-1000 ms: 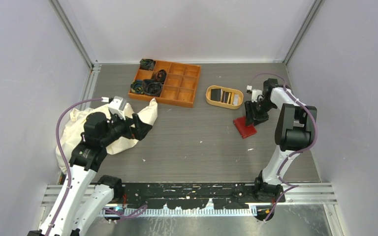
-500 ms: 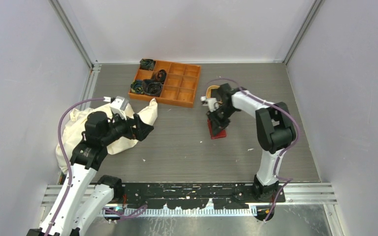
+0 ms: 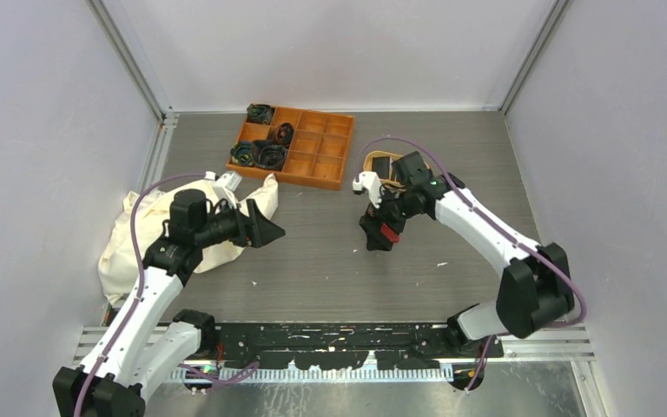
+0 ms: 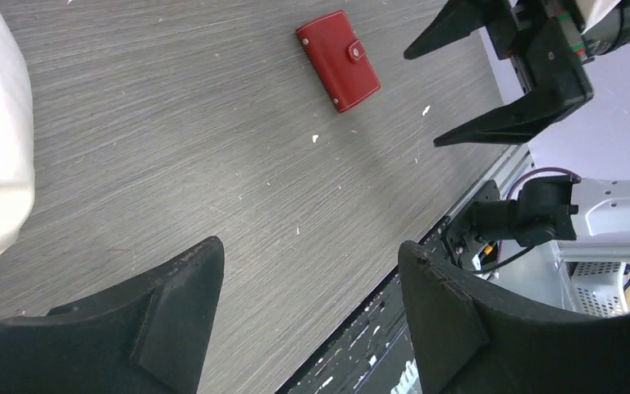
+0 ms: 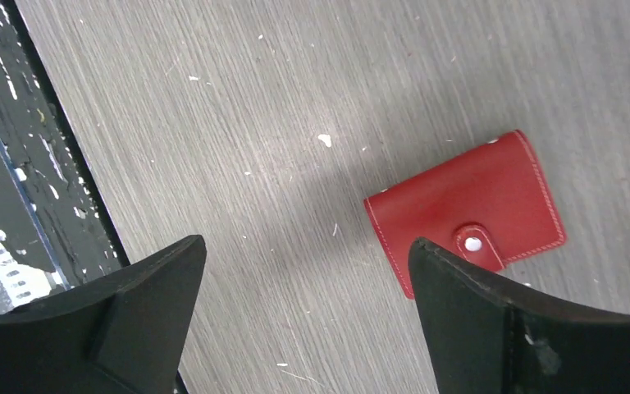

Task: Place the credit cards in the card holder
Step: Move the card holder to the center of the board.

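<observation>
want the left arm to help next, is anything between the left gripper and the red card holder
Nothing lies on the table between the left gripper and the card holder. But the right gripper hangs open over the holder and could crowd that approach.

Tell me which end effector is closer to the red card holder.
The right end effector: it hangs open close above the card holder. The left end effector is far off, beside the white cloth.

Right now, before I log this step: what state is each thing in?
card holder, closed, snapped, flat on the table, unheld
credit cards, in the tan tray
left fingers, open, empty
right fingers, open, empty, above the card holder
orange box, partly filled
</observation>
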